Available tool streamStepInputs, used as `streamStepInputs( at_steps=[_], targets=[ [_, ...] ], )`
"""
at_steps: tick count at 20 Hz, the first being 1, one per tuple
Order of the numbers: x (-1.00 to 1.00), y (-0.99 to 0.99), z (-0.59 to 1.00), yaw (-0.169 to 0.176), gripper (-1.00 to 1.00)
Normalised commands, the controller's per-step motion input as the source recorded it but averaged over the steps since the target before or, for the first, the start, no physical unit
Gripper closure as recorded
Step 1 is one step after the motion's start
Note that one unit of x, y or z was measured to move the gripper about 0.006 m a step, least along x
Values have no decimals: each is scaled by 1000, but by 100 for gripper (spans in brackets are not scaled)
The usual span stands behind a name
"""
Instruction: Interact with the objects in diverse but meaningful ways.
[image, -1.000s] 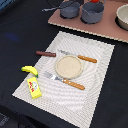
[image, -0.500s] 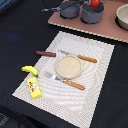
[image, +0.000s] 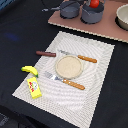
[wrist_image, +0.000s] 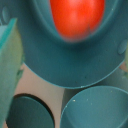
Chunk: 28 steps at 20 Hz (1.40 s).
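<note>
A red round fruit (image: 94, 3) is held by the gripper at the mouth of a grey pot (image: 92, 14) at the far edge of the exterior view. In the wrist view the same red fruit (wrist_image: 76, 17) shows at the top of the frame, blurred, inside the pot's rim (wrist_image: 75, 65). A brown sausage (image: 46, 53), a yellow banana (image: 29, 70) and a yellow box with red marks (image: 34, 88) lie toward the exterior view's left, on or near the striped placemat (image: 95, 95). One gripper finger shows clearly at the left of the wrist view.
A round tan plate (image: 68, 66) lies mid-mat between a knife (image: 79, 57) and a fork (image: 64, 80). A tan board (image: 107, 27) at the back carries a second pot (image: 70, 9) and a pale bowl (image: 123, 16). Another pot rim (wrist_image: 100, 107) is close by.
</note>
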Motion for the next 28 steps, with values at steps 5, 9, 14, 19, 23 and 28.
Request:
streamStepInputs(
  at_steps=[5,9,14,19,23,28],
  targets=[
    [271,309,381,-32,-100],
    [22,405,960,-27,-100],
    [8,-160,463,-86,-100],
    [85,-755,175,-66,-100],
    [184,-889,137,-28,-100],
    [33,-942,35,-10,-100]
  ],
)
